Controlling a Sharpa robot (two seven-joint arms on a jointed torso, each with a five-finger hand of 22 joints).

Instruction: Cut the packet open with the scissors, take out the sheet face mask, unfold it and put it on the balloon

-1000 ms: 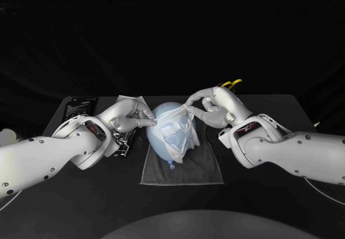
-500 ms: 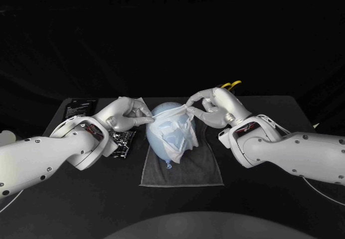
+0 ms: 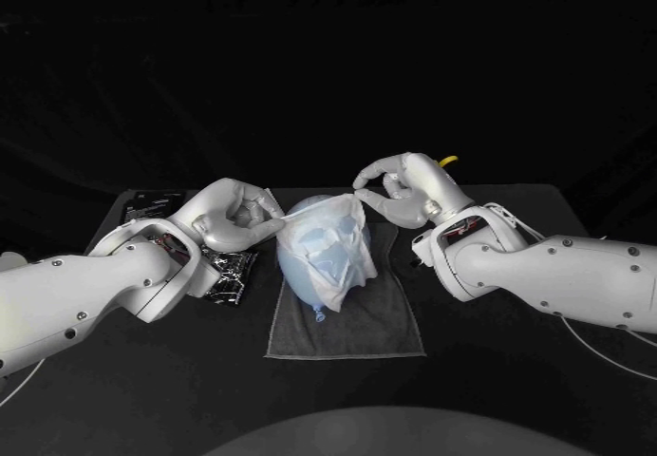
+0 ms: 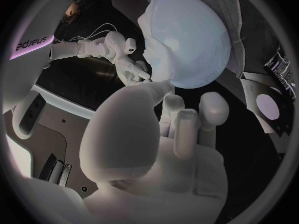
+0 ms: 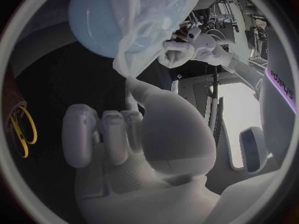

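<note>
Almost done: the sheet face mask (image 3: 337, 239) is out and draped over the balloon (image 3: 297, 274), mid-worktop (image 3: 527, 318). The left robot hand (image 3: 234, 214) and right robot hand (image 3: 403, 190) each pinch a far corner; smoothing it flat is left.

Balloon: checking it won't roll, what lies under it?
A grey cloth spread on the black table lies under the balloon. Whatever sits directly beneath is covered by the balloon and the mask draped over it.
</note>
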